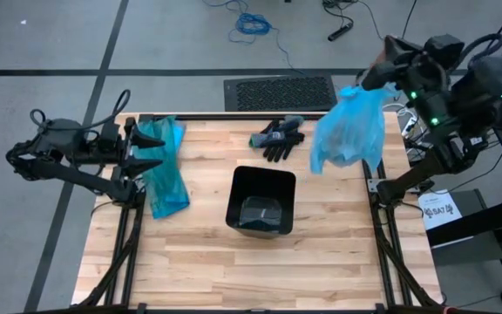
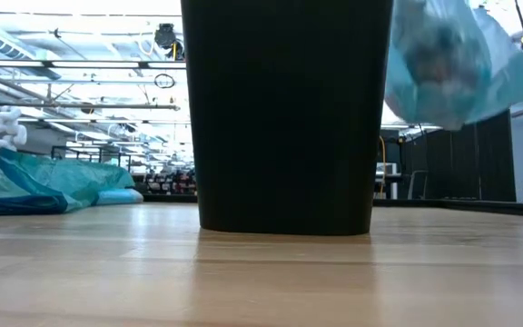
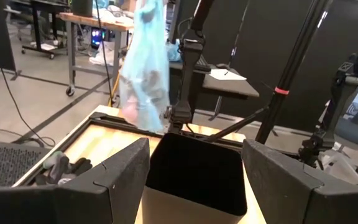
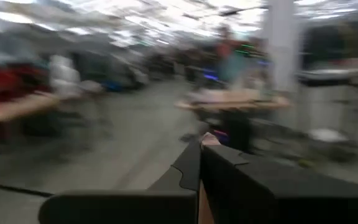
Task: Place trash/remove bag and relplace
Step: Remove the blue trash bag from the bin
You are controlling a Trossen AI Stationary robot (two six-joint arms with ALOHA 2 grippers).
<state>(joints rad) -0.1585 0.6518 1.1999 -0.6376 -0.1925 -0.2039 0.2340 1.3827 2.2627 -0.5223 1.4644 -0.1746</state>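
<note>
right gripper (image 1: 375, 77) jaws closed, holding a filled light blue bag (image 1: 347, 129) up in the air over the table's far right corner, trash (image 2: 436, 54) showing dimly through the plastic. black bin (image 1: 261, 201) stands mid-table, unlined. black gloves (image 1: 278, 138) lie behind it. left gripper (image 1: 152, 150) waits at the left edge, jaws partly open and empty (a folded teal bag (image 1: 166, 170) lies just under them).

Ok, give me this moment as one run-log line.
right gripper: shut on full blue bag, lifted off table | left gripper: open, over spare blue bag | bin: unlined | gloves: untouched
</note>
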